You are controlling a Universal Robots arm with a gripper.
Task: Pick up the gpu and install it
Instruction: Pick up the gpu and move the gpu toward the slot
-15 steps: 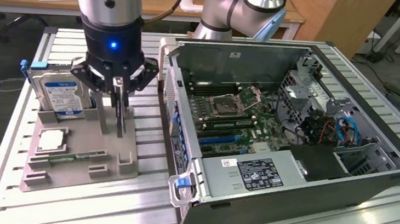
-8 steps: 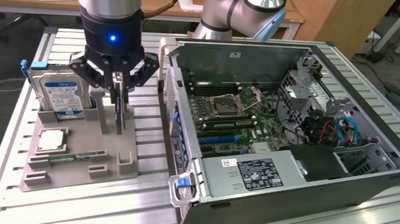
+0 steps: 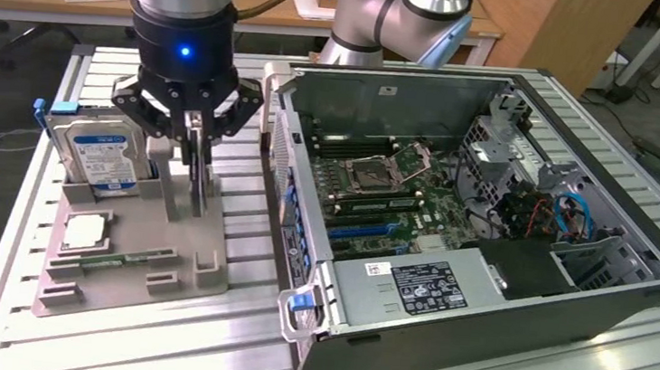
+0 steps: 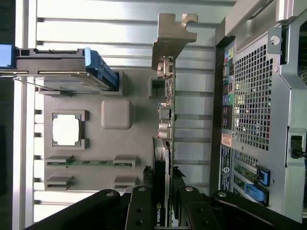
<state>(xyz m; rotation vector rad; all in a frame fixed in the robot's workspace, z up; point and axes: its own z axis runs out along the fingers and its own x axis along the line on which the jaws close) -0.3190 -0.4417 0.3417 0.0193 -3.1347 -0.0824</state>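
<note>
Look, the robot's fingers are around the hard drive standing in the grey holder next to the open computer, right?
No. The fingers are around the gpu, the thin card standing in the grey holder next to the open computer; the hard drive stands beside it, untouched. The exterior view shows it.

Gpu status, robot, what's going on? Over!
The claw shut on the gpu. Card upright in the gray holder. The hard drive beside it, apart. Over.
</note>
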